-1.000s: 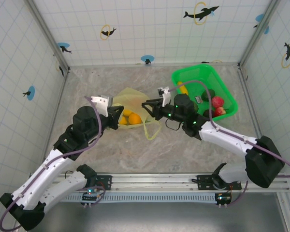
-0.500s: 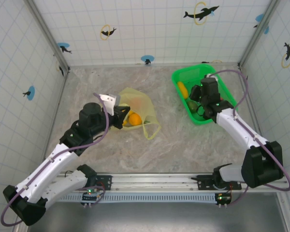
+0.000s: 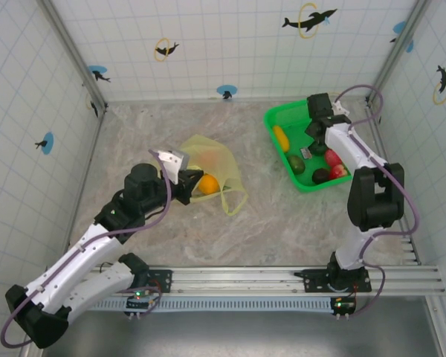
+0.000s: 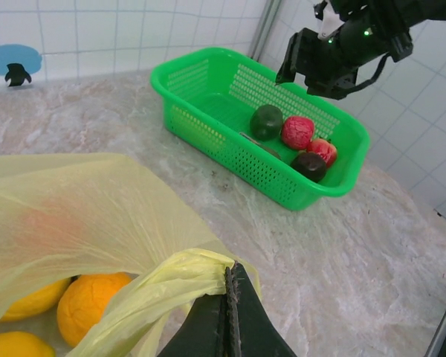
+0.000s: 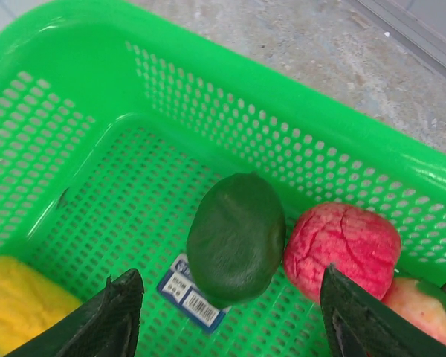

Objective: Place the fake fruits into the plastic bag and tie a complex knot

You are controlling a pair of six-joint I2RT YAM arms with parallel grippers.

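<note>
Green fruit (image 5: 236,236) — we see the right claw (image 5: 227,297) spread above it. Left claw (image 4: 229,312) pinches the plastic bag (image 4: 97,216).

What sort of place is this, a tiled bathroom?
Probably a robot test booth, not a real room: tile-patterned wall panels with animal stickers box in a marble-look table, and two robot arms are bolted to a metal rail at its edge.
</note>
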